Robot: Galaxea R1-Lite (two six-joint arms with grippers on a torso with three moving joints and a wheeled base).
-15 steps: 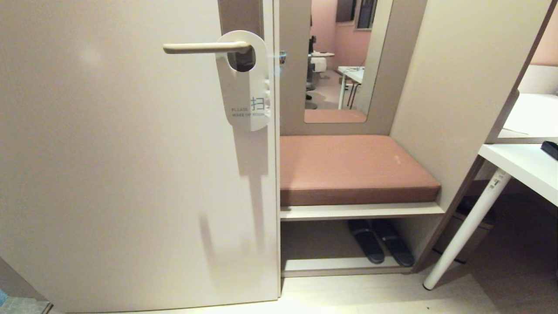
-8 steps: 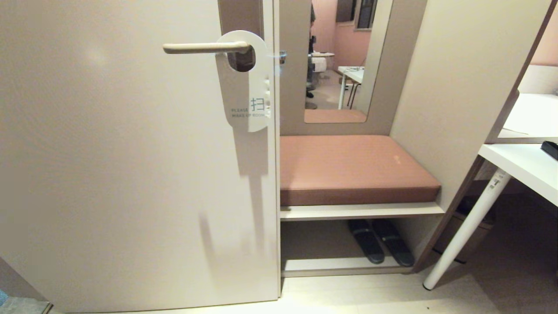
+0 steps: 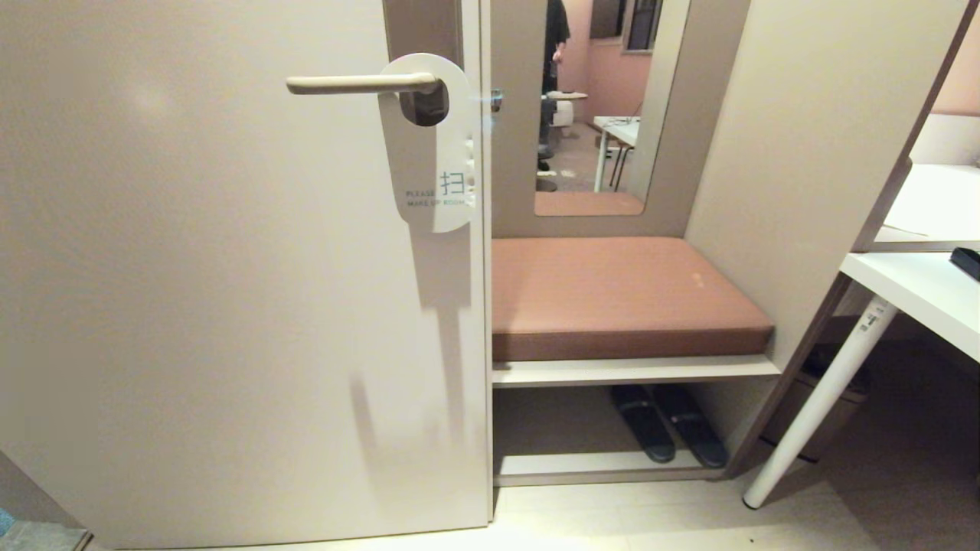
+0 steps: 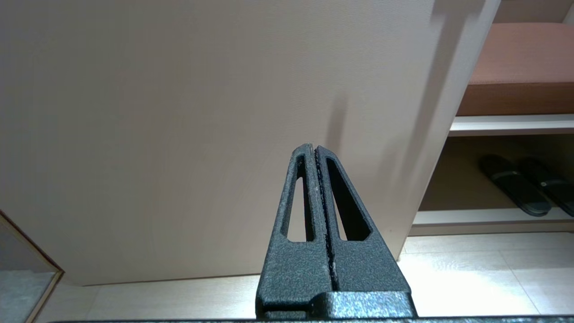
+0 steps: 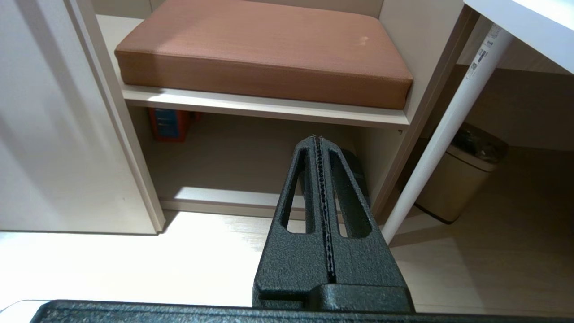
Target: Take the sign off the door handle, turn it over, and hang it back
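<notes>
The sign [image 3: 433,161] hangs by its round hole on the door handle [image 3: 348,83], white side out, reading "PLEASE MAKE UP ROOM". The handle is a slim beige lever on the beige door [image 3: 230,306], near its right edge. Neither arm shows in the head view. My left gripper [image 4: 314,148] is shut with nothing in it, low down and facing the bottom part of the door. My right gripper [image 5: 317,138] is shut and empty too, low before the open shelf under the bench. The sign and handle are out of both wrist views.
Right of the door is a bench with a brown cushion [image 3: 620,295], a mirror [image 3: 597,107] above and dark slippers [image 3: 666,425] below. A white desk [image 3: 919,291] with a slanted leg [image 3: 819,405] stands at far right, a bin [image 5: 462,175] beneath. A person shows in the mirror.
The person reflected in the mirror has shifted. The sign, the handle and the door have not moved.
</notes>
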